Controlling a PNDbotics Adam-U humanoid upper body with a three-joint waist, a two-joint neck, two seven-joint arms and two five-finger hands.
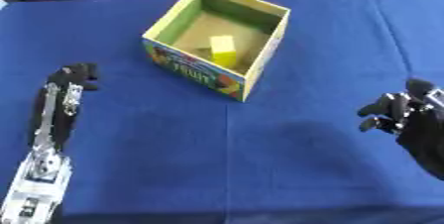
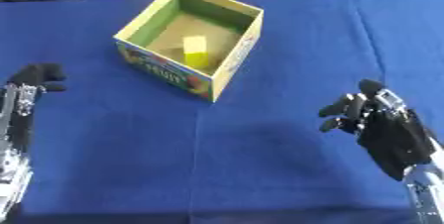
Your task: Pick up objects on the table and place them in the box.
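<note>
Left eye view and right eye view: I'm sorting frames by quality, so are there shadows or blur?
Left eye view: soft throughout, the large print on the open cardboard box blurred but readable; right eye view: a dark shadow lies on the blue tablecloth near the right hand.

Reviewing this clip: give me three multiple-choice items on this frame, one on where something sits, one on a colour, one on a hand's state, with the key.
1. Where is the yellow rectangular block?
A. on the cloth beside the box
B. inside the open cardboard box
C. in the right robot hand

2. What colour is the tablecloth?
A. blue
B. red
C. white

3. What is the state of the left robot hand?
A. pinching the block
B. flat on the box rim
C. fingers curled, holding nothing

Key: 1 B, the block lies on the box floor. 2 A, blue cloth covers the table. 3 C, the left robot hand is curled over bare cloth, left of the box; the right robot hand is likewise empty.
</note>
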